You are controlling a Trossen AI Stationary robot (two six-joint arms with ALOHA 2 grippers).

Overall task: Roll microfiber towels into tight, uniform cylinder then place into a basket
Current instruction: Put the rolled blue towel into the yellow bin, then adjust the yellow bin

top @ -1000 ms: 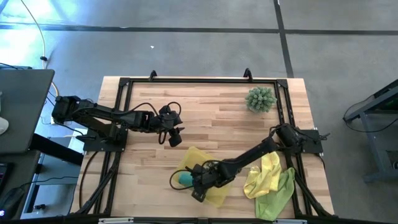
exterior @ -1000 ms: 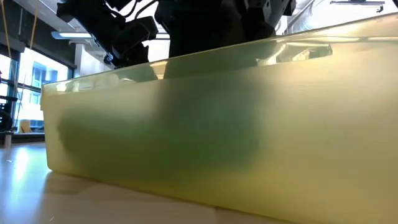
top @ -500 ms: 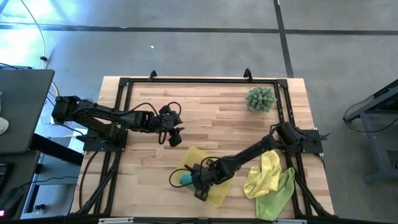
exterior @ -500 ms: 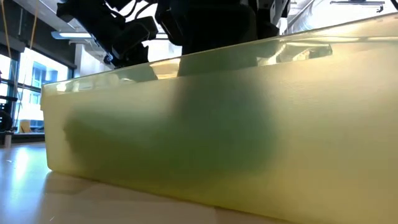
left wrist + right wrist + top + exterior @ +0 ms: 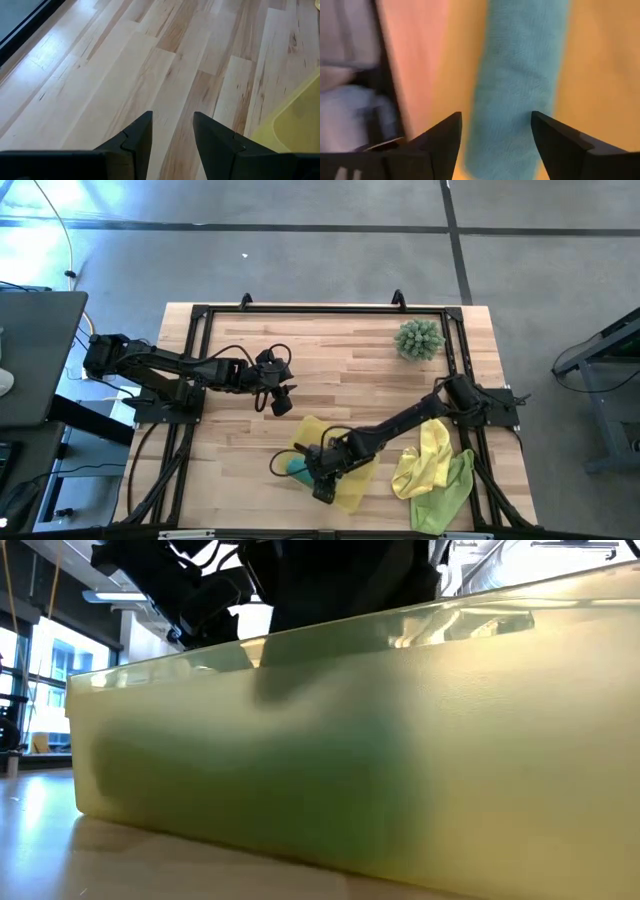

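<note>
The teal towel [image 5: 520, 75], rolled into a cylinder, lies inside the yellow basket [image 5: 348, 492] near the table's front edge. My right gripper [image 5: 496, 142] hangs open over it, slanting down, with one finger at each long side of the roll. The same roll shows as a teal patch [image 5: 296, 467] in the high view. The yellow towel [image 5: 425, 458] and the lime green towel [image 5: 447, 495] lie crumpled together on the table right of the basket. My left gripper [image 5: 172, 135] waits open above bare wood at the table's left middle [image 5: 281, 402]. My right gripper straddles the teal roll's middle [image 5: 505, 135] from above, its fingers across the roll. The roll fills the gap between them, and I cannot tell whether the fingers touch it. The roll rests on the basket's floor.
A spiky green plant ball [image 5: 418, 340] sits at the far right. The basket's see-through wall [image 5: 350, 740] fills the low view. A corner of the basket [image 5: 295, 120] shows in the left wrist view. Bare wood lies between the left gripper and the plant.
My right gripper has rolled a little at the wrist while staying over the teal towel in the basket. The towel stays where it was.
</note>
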